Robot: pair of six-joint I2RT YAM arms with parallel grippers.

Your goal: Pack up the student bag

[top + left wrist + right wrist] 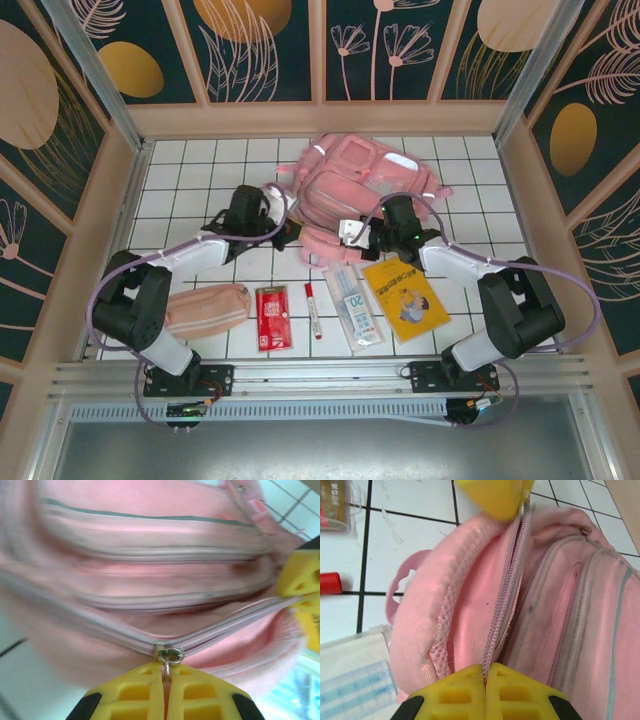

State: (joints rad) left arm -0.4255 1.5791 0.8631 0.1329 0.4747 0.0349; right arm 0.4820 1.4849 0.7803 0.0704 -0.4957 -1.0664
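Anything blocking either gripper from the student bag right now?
Nothing visible. The left gripper is shut on the zipper pull of the student bag. The right gripper is shut on the bag's fabric along the zipper.

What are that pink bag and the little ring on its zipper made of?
Bag: looks like soft, matte woven fabric; it creases and has a mesh-trimmed edge. Zipper ring: probably metal, since it is silvery and glints.
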